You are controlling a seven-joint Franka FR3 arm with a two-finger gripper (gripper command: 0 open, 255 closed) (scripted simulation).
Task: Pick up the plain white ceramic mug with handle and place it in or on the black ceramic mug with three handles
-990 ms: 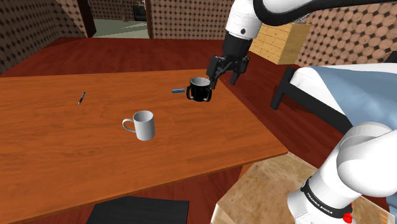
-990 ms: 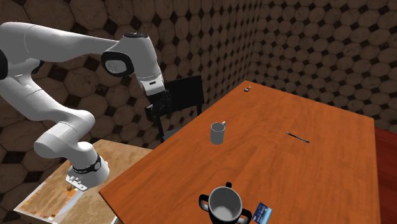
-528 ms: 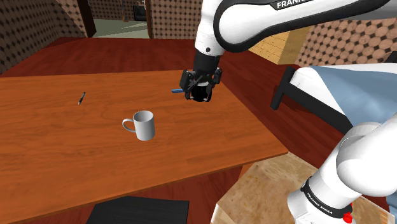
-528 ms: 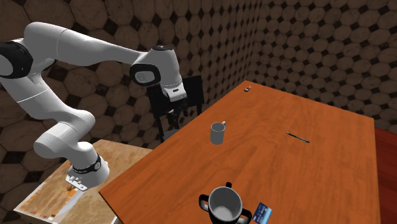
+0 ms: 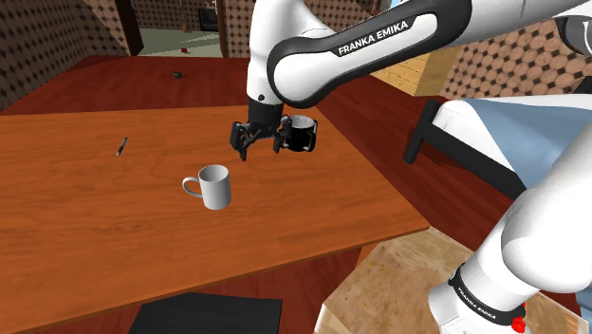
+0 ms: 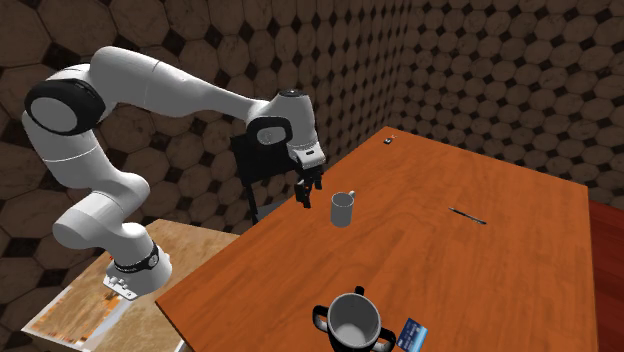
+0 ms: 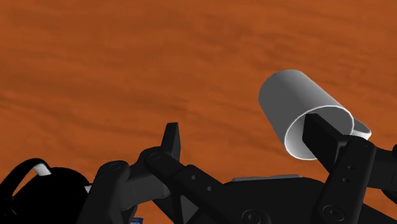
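Note:
The plain white mug (image 5: 213, 186) stands upright on the wooden table (image 5: 95, 228), its handle toward the shoulder view's left. The black mug with several handles (image 5: 304, 135) stands farther back, toward that view's right, partly behind the arm. My gripper (image 5: 258, 142) hangs open and empty above the table between the two mugs. In the second exterior view the gripper (image 6: 310, 193) is just left of the white mug (image 6: 342, 208), and the black mug (image 6: 352, 322) is near the front edge. Through the wrist view the white mug (image 7: 299, 108) lies past one fingertip (image 7: 321, 133), outside the open gap.
A pen (image 5: 121, 146) lies on the table toward the shoulder view's left. A blue card (image 6: 412, 334) rests beside the black mug. A black chair (image 6: 285, 150) stands behind the arm at the table's edge. A bed (image 5: 531, 123) is off the table's right.
The arm has swung from beside the black mug across toward the shoulder view's left, bringing the gripper over the table near the white mug. The fingers stay open. Neither mug has moved.

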